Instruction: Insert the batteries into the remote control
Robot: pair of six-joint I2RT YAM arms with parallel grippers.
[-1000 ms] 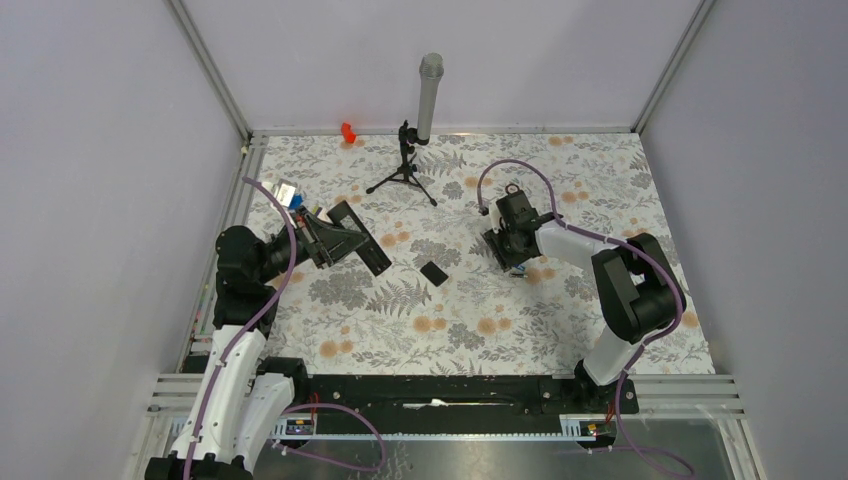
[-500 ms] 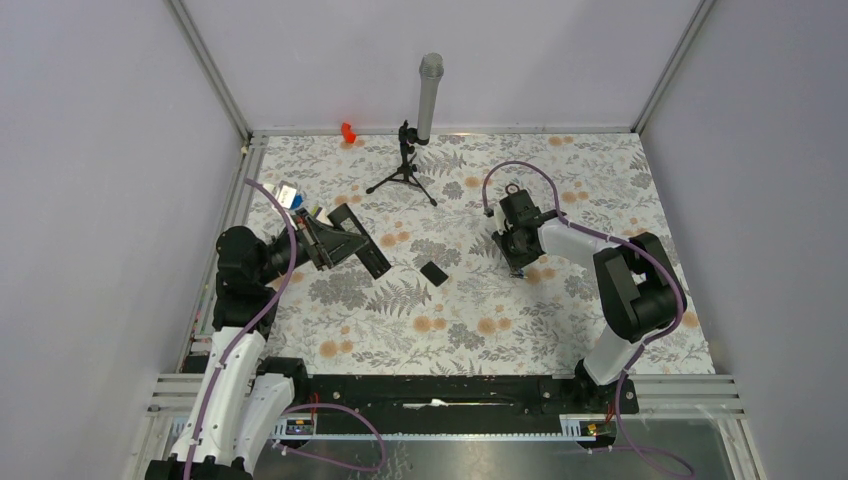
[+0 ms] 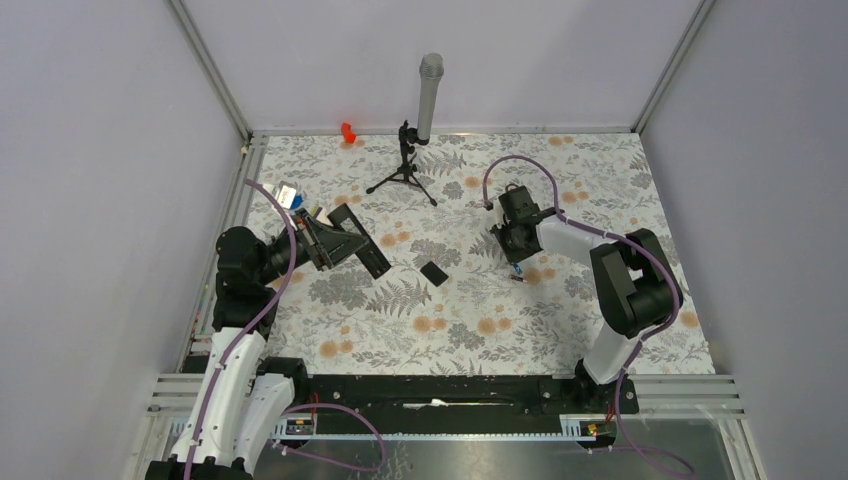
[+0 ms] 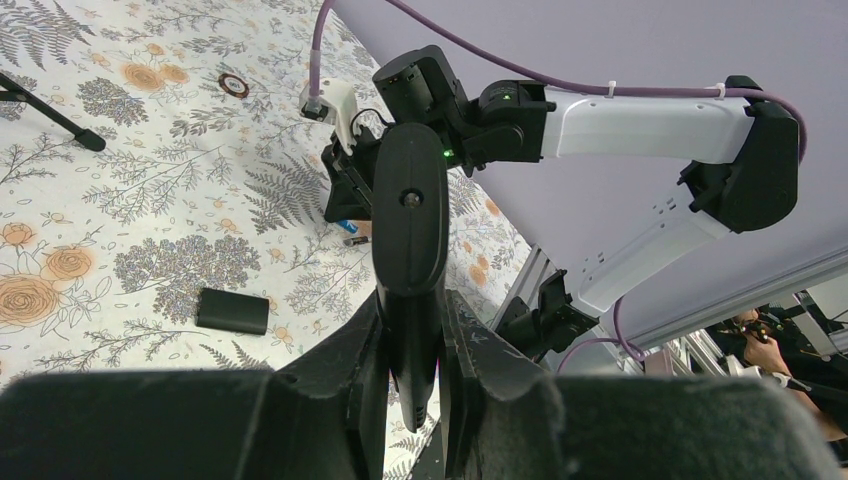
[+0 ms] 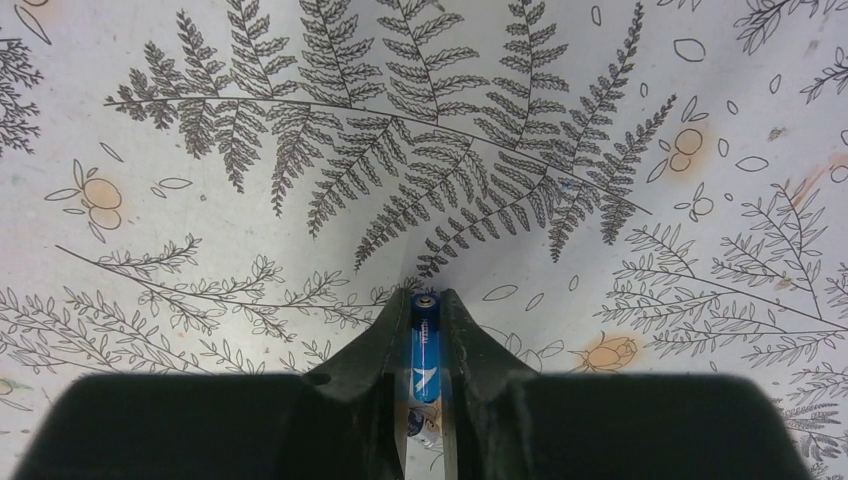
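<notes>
My left gripper (image 3: 338, 240) is shut on the remote control (image 3: 360, 240), a slim black bar held off the table; in the left wrist view the remote (image 4: 410, 220) stands up between my fingers (image 4: 360, 340). Its black back cover (image 3: 433, 273) lies on the table, also in the left wrist view (image 4: 232, 311). My right gripper (image 5: 426, 300) is shut on a blue battery (image 5: 425, 350), low over the table. A second blue and silver battery (image 5: 420, 428) shows under it. In the top view the right gripper (image 3: 517, 262) is right of the cover.
A black tripod stand with a grey microphone (image 3: 405, 170) stands at the back centre. A small red object (image 3: 347, 131) sits at the back edge. A blue and white lump (image 3: 288, 194) lies at the far left by the rail. The floral table cover (image 3: 480, 330) spreads to the front.
My right gripper has shifted slightly to the right and back over the table. The left arm and the remote have not moved.
</notes>
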